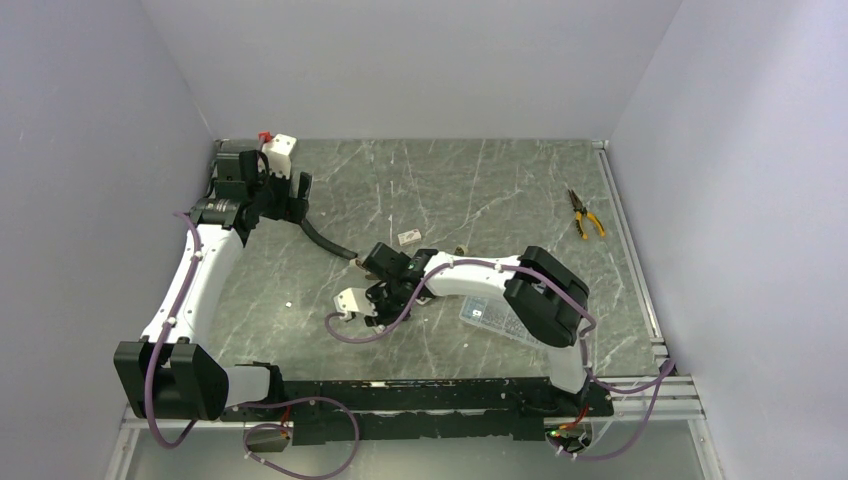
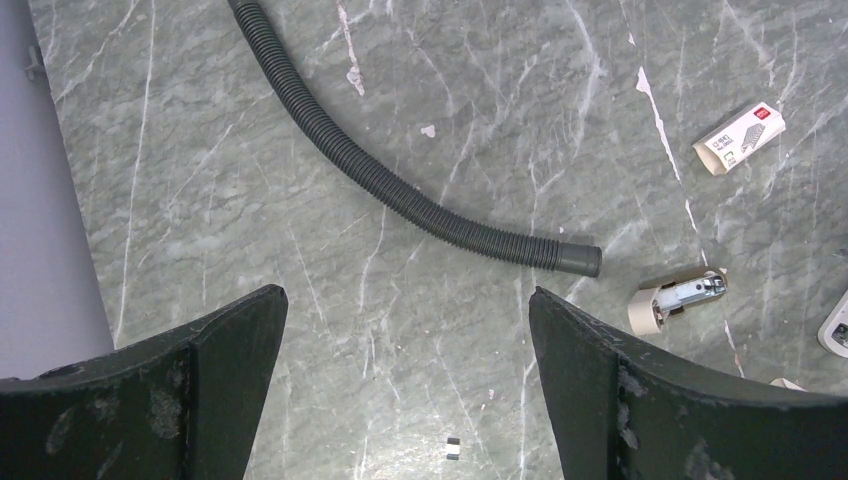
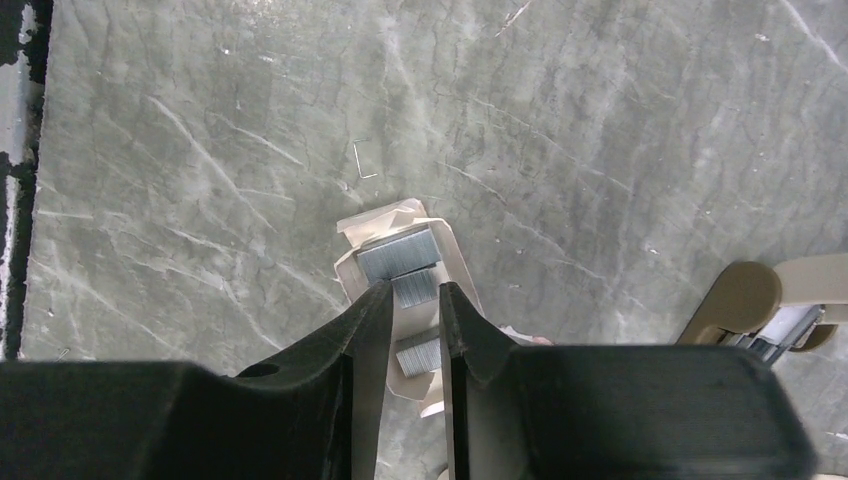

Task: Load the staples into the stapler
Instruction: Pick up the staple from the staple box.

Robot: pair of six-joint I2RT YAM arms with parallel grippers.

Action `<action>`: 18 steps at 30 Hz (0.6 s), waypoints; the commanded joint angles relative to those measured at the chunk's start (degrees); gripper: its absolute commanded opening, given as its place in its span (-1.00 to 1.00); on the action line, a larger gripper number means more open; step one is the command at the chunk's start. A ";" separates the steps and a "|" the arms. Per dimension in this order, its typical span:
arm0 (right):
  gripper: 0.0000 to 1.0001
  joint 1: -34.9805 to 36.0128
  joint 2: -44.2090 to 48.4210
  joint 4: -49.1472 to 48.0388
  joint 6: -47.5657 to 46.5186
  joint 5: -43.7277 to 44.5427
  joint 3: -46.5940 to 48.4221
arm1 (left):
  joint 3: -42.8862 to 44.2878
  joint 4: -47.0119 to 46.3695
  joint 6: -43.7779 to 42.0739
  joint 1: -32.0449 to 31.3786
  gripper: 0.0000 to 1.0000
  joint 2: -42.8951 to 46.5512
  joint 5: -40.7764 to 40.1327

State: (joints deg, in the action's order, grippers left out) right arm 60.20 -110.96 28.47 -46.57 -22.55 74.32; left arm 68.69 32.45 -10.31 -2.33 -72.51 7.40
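currently the right gripper [image 3: 412, 292] is low over the table [image 3: 600, 120], fingers drawn in narrow around a short block of staples [image 3: 416, 288] but not yet closed on it. that block sits in an opened pale card sleeve [image 3: 390, 216] with 2 more blocks: 1 just past the fingertips, 1 further back in the gap between the fingers. can't tell if the block between the fingertips is lifted or resting on the card. 1 loose staple [image 3: 365, 160] lies on the marble beyond the sleeve, apart from it.

the stapler [image 3: 765, 305] is on the table near the sleeve, at the right edge of the right wrist view, and neither gripper touches it. in the left wrist view the stapler [image 2: 678, 298] shows a tan rounded end and a bright metal channel, close to the open end of the hose [image 2: 400, 195] but not touching it.

the left gripper [image 2: 408, 300] is spread wide over bare marble at the far left of the table. the black corrugated hose runs across beyond its fingers. a small printed staple box [image 2: 740, 140] lies past the stapler, apart from it. a tiny staple fragment [image 2: 452, 448] sits on the marble between the left fingers.

top view: a clear compartment box [image 1: 490, 318] lies partly under the right arm, and pliers [image 1: 585, 215] with yellow handles lie far right, well apart from everything else.
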 commanded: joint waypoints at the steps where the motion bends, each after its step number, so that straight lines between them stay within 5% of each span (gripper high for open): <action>1: -0.43 0.44 -0.62 0.81 -1.96 -0.31 1.55 | -0.25 -0.76 -0.37 0.27 0.93 0.97 -0.70; 18: -0.40 1.14 -2.60 4.12 -4.86 -0.92 2.57 | 0.04 -0.68 -0.43 0.27 0.93 0.45 -0.31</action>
State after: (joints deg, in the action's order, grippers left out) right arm 60.55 -112.05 29.56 -48.84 -22.55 75.13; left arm 68.69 32.45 -10.39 -2.33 -72.51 7.20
